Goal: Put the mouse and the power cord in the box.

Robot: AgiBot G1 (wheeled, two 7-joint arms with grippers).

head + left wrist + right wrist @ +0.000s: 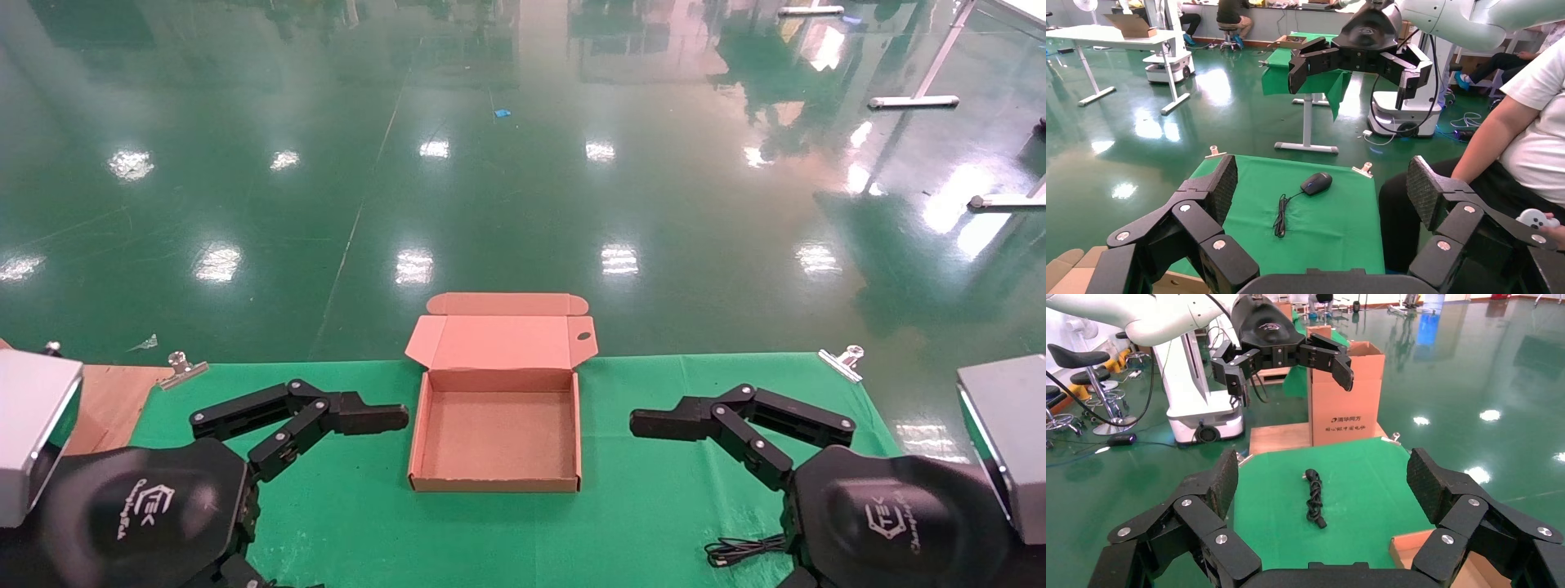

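The box lies open at the middle of the green cloth, lid folded back, nothing inside. My left gripper hovers open just left of it, and my right gripper hovers open just right of it. The left wrist view shows the black mouse on the cloth on the table's right side, its thin cable bunched beside it. In the head view only that cable shows; my right arm hides the mouse. The power cord, a twisted black bundle, lies on the table's left side, hidden in the head view.
Metal clips pin the cloth at the far corners. A wooden board juts out at the left edge, with a tall cardboard carton standing on it. A seated person is close to the table's right side.
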